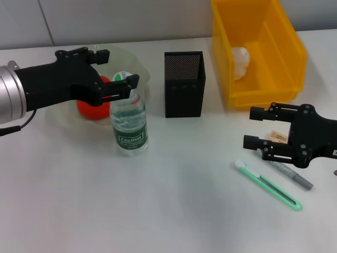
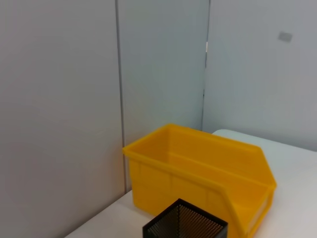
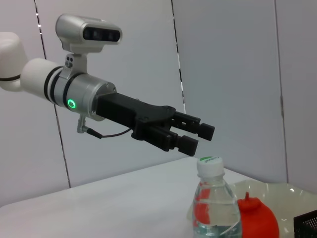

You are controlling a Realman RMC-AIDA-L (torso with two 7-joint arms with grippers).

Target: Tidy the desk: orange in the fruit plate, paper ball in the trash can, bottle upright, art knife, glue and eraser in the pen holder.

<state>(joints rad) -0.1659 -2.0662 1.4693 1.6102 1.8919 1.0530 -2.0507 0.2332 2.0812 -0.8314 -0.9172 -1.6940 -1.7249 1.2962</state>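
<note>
Bottle (image 1: 130, 124) upright, left gripper (image 1: 117, 72) spread just above its cap; next you lower the right gripper (image 1: 258, 129), fingers apart, over the eraser (image 1: 277, 137).

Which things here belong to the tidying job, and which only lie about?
Job: orange, fruit plate, bottle, pen holder, trash can, paper ball, eraser, art knife, grey stick (perhaps glue), left tool over bottle, right tool by eraser.
Lying about: nothing visible.

orange (image 1: 90, 109): mostly behind left gripper (image 1: 117, 67) | eraser (image 1: 277, 137): partly behind right gripper (image 1: 254, 127) | pen holder (image 2: 184, 225): in full view | paper ball (image 1: 240, 62): blurred, probably crumpled
</note>
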